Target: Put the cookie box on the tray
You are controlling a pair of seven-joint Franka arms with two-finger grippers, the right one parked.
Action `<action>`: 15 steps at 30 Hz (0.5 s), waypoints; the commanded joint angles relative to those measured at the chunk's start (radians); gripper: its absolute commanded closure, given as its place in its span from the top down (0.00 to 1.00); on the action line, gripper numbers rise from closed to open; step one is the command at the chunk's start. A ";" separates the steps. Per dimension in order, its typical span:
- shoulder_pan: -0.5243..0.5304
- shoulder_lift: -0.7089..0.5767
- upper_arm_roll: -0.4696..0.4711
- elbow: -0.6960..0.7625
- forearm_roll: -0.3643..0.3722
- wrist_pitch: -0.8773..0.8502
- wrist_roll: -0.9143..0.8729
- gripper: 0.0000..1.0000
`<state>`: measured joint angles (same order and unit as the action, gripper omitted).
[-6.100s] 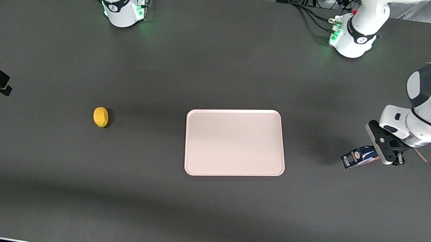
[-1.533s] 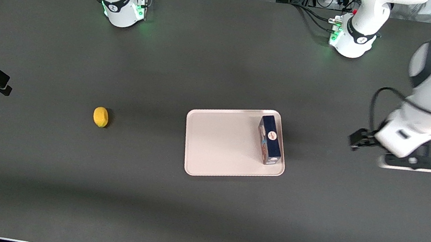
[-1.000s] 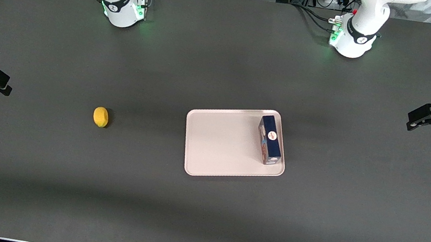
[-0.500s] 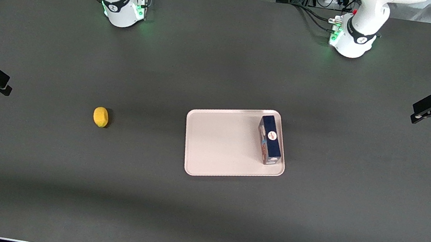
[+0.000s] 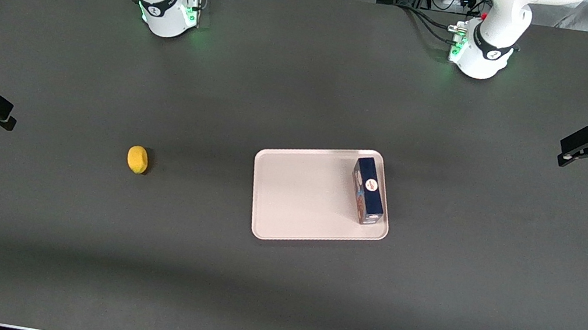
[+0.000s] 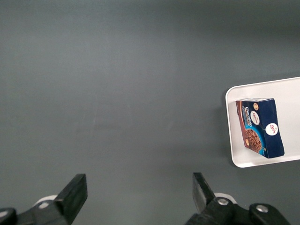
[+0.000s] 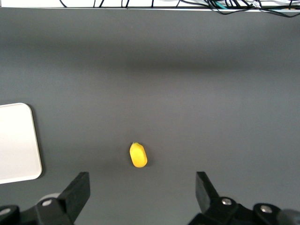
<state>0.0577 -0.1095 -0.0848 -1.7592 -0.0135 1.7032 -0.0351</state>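
Note:
The navy-blue cookie box (image 5: 368, 190) lies flat on the pale pink tray (image 5: 306, 202), along the tray's edge nearest the working arm. The left wrist view shows the same cookie box (image 6: 260, 133) lying on the tray (image 6: 233, 140). My gripper (image 5: 570, 154) hangs high over the working arm's end of the table, well away from the tray. It is open, with nothing between its fingers (image 6: 74, 194), and only bare table shows below the gripper (image 6: 138, 192).
A small yellow lemon-like object (image 5: 137, 159) rests on the dark table toward the parked arm's end, and the right wrist view shows it too (image 7: 138, 155). The two arm bases (image 5: 168, 6) (image 5: 480, 53) stand at the table's edge farthest from the front camera.
Six seconds ago my gripper held the cookie box near the working arm's end. The box now lies on the tray, released. My gripper has since withdrawn and barely moved in the last half second.

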 commanded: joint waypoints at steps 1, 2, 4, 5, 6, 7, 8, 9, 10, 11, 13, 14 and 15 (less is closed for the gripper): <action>-0.001 -0.006 -0.001 0.000 0.003 -0.010 0.020 1.00; -0.001 -0.006 0.000 0.000 0.003 -0.010 0.021 1.00; -0.001 -0.004 -0.001 0.000 0.003 -0.008 0.030 1.00; -0.001 -0.004 -0.001 0.000 0.003 -0.010 0.037 1.00; -0.001 -0.004 0.000 0.000 0.003 -0.010 0.041 1.00; -0.001 -0.006 -0.001 0.000 0.003 -0.010 0.044 1.00; -0.001 -0.004 0.000 0.000 0.003 -0.010 0.044 1.00; -0.001 -0.006 0.000 0.000 0.003 -0.010 0.044 1.00; -0.001 -0.004 -0.001 0.000 0.003 -0.010 0.044 1.00; -0.001 -0.006 -0.001 0.000 0.004 -0.011 0.044 1.00; -0.001 -0.004 -0.001 0.000 0.003 -0.011 0.046 1.00; -0.001 -0.006 0.000 0.000 0.003 -0.011 0.044 1.00; -0.001 -0.004 -0.001 0.000 0.003 -0.011 0.044 1.00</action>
<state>0.0577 -0.1072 -0.0848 -1.7592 -0.0134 1.7032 -0.0097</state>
